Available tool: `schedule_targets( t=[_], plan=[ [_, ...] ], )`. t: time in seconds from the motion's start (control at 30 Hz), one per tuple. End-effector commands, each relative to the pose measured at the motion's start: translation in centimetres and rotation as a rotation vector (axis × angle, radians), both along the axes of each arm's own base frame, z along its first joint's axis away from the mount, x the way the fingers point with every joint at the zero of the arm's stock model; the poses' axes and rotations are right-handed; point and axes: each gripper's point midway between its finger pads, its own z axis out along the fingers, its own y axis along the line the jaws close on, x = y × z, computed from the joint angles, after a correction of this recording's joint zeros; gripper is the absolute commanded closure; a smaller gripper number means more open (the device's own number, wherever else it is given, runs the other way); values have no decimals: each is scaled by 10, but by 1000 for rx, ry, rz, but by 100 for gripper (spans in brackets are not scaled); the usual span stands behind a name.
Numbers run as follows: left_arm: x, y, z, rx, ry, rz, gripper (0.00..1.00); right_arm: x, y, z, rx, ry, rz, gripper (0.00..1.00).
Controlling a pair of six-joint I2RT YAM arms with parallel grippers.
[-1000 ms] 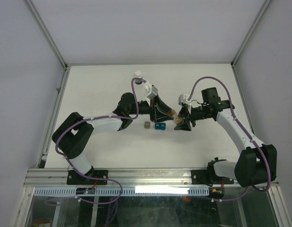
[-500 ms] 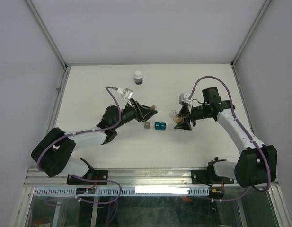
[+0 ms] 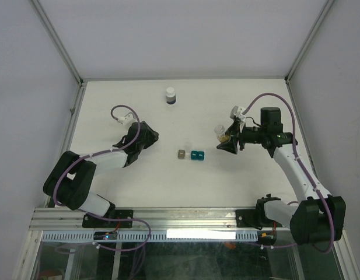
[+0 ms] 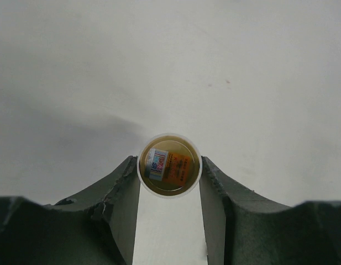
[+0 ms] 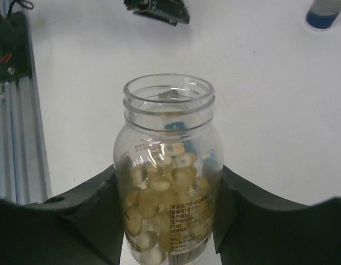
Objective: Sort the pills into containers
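Observation:
My right gripper [image 5: 169, 185] is shut on a clear vial [image 5: 167, 182] that has no cap and stands mouth up. The vial is about half full of yellow-tan pills [image 5: 159, 193]. In the top view this vial [image 3: 220, 130] hangs right of the two small containers, one grey-brown [image 3: 181, 154] and one teal [image 3: 197, 155]. My left gripper [image 4: 169, 168] is shut on a round white-rimmed cap [image 4: 169, 165] at its fingertips, amber inside facing the camera. In the top view the left gripper [image 3: 146, 136] is well left of the containers.
A white-capped bottle [image 3: 171, 95] with a dark base stands at the back of the white table [image 3: 168, 181]; it shows in the right wrist view's top right corner [image 5: 325, 12]. Aluminium rails [image 3: 69, 128] border the table's sides.
The left arm has pulled back to the left, away from the vial, carrying the cap. The right gripper has shifted slightly right and up with the uncapped vial.

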Motion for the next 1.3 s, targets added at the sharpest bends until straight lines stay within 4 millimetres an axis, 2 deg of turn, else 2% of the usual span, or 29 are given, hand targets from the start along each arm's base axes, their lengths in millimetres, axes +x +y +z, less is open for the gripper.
schedule_targets(
  t=[0.0, 0.1, 0.17, 0.23, 0.27, 0.33, 0.37, 0.4, 0.43, 0.47, 0.5, 0.53, 0.57, 0.6, 0.63, 0.67, 0.7, 0.73, 0.77, 0.8, 0.87, 0.9, 0.93, 0.97, 1.0, 1.1, 1.13, 1.2, 1.27],
  plan=[
    [10, 21, 5, 1, 12, 163, 57, 31, 1, 61, 169, -151, -168, 100],
    [10, 27, 5, 8, 23, 197, 38, 61, -11, 109, 318, -251, -374, 100],
    [9, 29, 8, 10, 28, 203, 29, 67, -12, 144, 421, -252, -406, 100],
    [6, 31, 12, 12, 31, 206, 24, 35, 14, 164, 489, -143, -168, 100],
    [5, 31, 20, 2, 16, 205, 20, 6, 30, 171, 512, -96, -8, 100],
    [1, 30, 32, -14, -12, 186, 18, -56, 50, 176, 507, -184, 261, 100],
    [-1, 30, 38, -23, -26, 173, 18, -63, 49, 174, 505, -264, 261, 100],
    [-3, 28, 44, -30, -39, 157, 17, -51, 44, 175, 495, -327, 170, 100],
    [-5, 26, 50, -36, -57, 131, 17, -38, 38, 173, 473, -267, 84, 100],
    [-8, 22, 56, -46, -75, 98, 16, 11, 20, 187, 456, -356, -162, 100],
    [-9, 17, 64, -65, -100, 63, 16, 35, 5, 196, 463, -360, -265, 100],
    [-13, 10, 72, -80, -136, 0, 16, 24, 6, 204, 502, -326, -171, 100],
    [-18, 0, 82, -78, -192, -94, 16, -12, 20, 210, 532, -336, 52, 100],
    [-26, -11, 89, -88, -250, -195, 15, -64, 37, 194, 535, -291, 287, 100],
    [-37, -25, 99, -100, -322, -317, 15, -96, 42, 185, 546, -332, 397, 100],
    [-47, -36, 111, -120, -399, -415, 13, -83, 38, 189, 557, -345, 332, 100],
    [-58, -45, 121, -139, -460, -501, 11, -33, 25, 194, 557, -310, 114, 100],
    [-67, -52, 127, -150, -500, -568, 8, 24, 0, 206, 551, -378, -201, 100],
    [-72, -57, 130, -160, -522, -610, 7, 38, -7, 202, 528, -358, -265, 100],
    [-75, -60, 132, -168, -526, -636, 7, 22, -1, 199, 549, -309, -161, 100],
    [-77, -66, 132, -174, -520, -677, 7, -42, 28, 187, 575, -300, 177, 100],
    [-78, -68, 132, -176, -517, -691, 7, -46, 30, 180, 578, -328, 199, 100],
    [-78, -70, 132, -178, -515, -704, 6, -21, 22, 176, 576, -327, 80, 100],
    [-78, -72, 131, -182, -510, -716, 6, 16, 10, 163, 510, -297, -85, 100],
    [-78, -74, 130, -187, -502, -723, 6, 27, 7, 146, 418, -281, -118, 100],
    [-77, -76, 120, -202, -466, -725, 8, -14, 32, 94, 299, -180, 95, 100],
    [-76, -77, 114, -204, -443, -723, 10, -25, 39, 76, 235, -214, 143, 100],
    [-75, -79, 103, -209, -393, -732, 19, -38, 46, 47, 106, -285, 197, 100],
    [-76, -82, 89, -214, -333, -743, 31, -43, 47, 31, 47, -292, 220, 100]
  ],
)
